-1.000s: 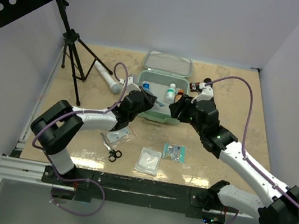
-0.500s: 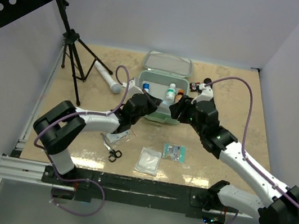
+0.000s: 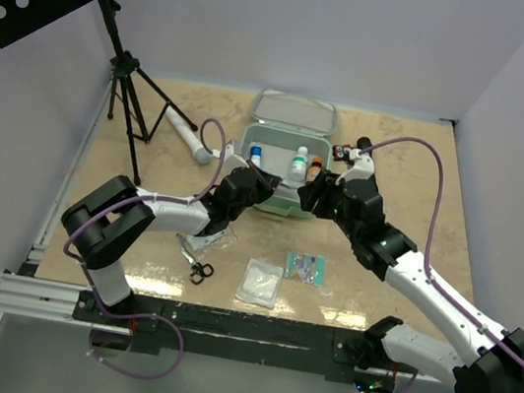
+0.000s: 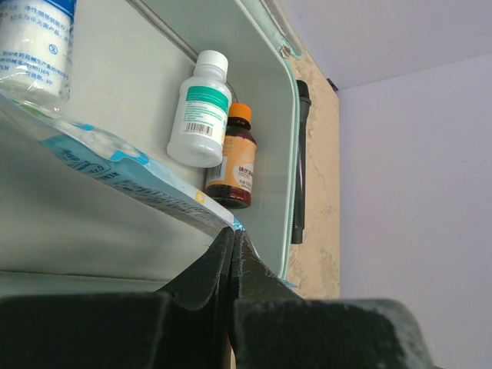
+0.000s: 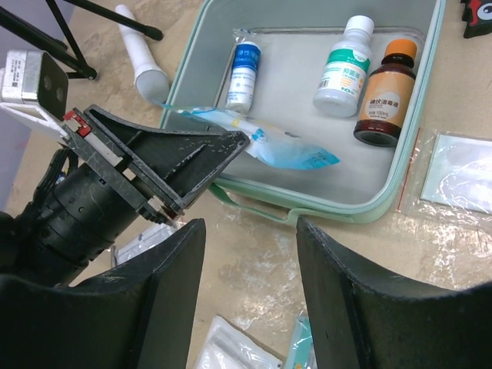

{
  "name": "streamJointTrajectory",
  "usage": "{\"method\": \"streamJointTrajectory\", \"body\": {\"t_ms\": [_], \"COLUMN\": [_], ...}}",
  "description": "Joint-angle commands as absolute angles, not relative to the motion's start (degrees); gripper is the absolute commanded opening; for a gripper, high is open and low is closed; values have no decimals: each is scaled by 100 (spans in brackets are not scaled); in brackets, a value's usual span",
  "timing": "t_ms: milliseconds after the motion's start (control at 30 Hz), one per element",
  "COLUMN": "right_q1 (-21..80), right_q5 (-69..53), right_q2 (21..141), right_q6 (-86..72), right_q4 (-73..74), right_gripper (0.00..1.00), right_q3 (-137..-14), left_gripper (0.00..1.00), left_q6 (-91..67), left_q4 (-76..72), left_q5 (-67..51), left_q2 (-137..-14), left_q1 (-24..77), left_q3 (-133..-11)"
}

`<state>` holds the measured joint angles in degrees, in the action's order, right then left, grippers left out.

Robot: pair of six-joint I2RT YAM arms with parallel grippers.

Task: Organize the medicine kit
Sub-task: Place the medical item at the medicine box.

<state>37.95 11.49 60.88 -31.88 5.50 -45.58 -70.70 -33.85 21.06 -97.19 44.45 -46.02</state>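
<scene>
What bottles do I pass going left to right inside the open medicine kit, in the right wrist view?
Blue-and-white wrapped bottle → white bottle with green label → brown bottle with orange cap, all lying in the medicine kit.

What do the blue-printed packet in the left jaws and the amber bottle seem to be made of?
Blue-printed packet: thin plastic film, partly clear and glossy. It sags, wrinkles and catches highlights.
Amber bottle in the medicine kit: translucent brown plastic or glass, I cannot tell which. It has a smooth sheen, an orange cap and a paper-like label.
</scene>
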Motion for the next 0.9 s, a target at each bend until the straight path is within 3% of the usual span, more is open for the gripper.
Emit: {"method": "streamJointTrajectory", "body": {"t_ms": [0,200,333,533,867], "right_q1": [3797,3806,3806,3806,3806], "right_q5": [1301,1301,1309,1292,1266], "right_q2": [6020,6003,5986,5950,6020], "right_q6": [-3120,-3120,-3111,-3129,-3164], "right_q4": [431,439,439,439,378], "right_gripper": [55,55,55,55,55], "right_q3": [-4544,-4509,-4500,-4483,-4447], "left_gripper": [0,2,21,36,42], "left_q6": [-7330,-7506,-7471,-7427,-7260], "left_q4": [-3735,-3788,-3762,-3525,-3059], "left_q5": [2136,1978,1837,1784,1758], "left_q2": [-9896,-9949,-9897,-9590,-8641], "left_q1": [4474,4474,4474,4474,4474], "left_q3": [-4474,-4307,-4280,-4131,-3657]}}
